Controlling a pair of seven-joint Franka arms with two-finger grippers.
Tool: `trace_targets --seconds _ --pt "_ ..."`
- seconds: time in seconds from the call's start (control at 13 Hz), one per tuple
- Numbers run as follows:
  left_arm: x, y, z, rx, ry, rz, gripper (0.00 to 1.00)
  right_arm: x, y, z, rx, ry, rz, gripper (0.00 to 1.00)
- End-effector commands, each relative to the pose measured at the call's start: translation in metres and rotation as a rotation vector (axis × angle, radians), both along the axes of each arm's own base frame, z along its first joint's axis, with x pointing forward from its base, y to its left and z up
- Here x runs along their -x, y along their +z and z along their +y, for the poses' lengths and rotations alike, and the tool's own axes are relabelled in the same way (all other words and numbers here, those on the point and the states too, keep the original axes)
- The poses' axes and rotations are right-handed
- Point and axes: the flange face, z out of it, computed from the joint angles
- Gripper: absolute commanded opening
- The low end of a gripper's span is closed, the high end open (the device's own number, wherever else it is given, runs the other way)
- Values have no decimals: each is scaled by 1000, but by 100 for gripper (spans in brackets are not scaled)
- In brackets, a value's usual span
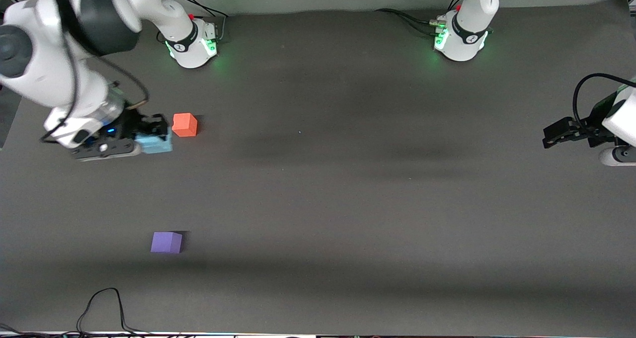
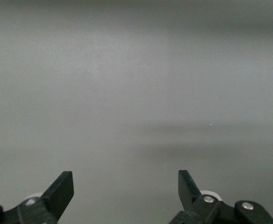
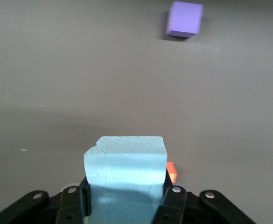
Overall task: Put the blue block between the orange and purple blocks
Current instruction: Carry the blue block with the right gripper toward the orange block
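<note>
Dark grey mat (image 1: 348,189); right tool (image 1: 155,138) grips blue block (image 1: 156,144) high above mat; left tool (image 1: 559,134) wide, idle.

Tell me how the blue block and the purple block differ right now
The blue block is light sky blue; the purple block is violet. The blue block is clamped in the right hand, high above the table, while the purple block sits free on the table, nearer the front camera, with nothing touching it. The blue block's upper edge looks chipped at one corner; the purple block's edges look clean. Both are small matte cubes of similar size.
</note>
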Motion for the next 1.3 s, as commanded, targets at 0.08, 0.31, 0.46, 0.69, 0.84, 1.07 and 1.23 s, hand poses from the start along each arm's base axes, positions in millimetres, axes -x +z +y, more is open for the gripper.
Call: trace_targets --seconds 0.08,0.31,0.46,0.69,0.84,1.07,1.23 --pt "5 3 1 -15 1 5 100 11 -78 -48 -22 34 -23 33" --pt "5 3 3 -16 4 5 100 31 -143 -69 -26 51 -53 33" --pt "5 3 3 -16 1 7 100 34 -176 -70 20 53 -86 33" --pt "5 3 3 -16 -5 7 100 35 -226 -64 75 21 -128 33" --pt "5 2 4 -16 -5 8 100 32 -247 -68 47 56 -142 33" --pt "5 2 4 -16 -7 10 100 35 -276 -64 -25 76 -129 33" --pt "6 2 4 -16 -7 13 100 34 -276 -66 -28 95 -131 33"
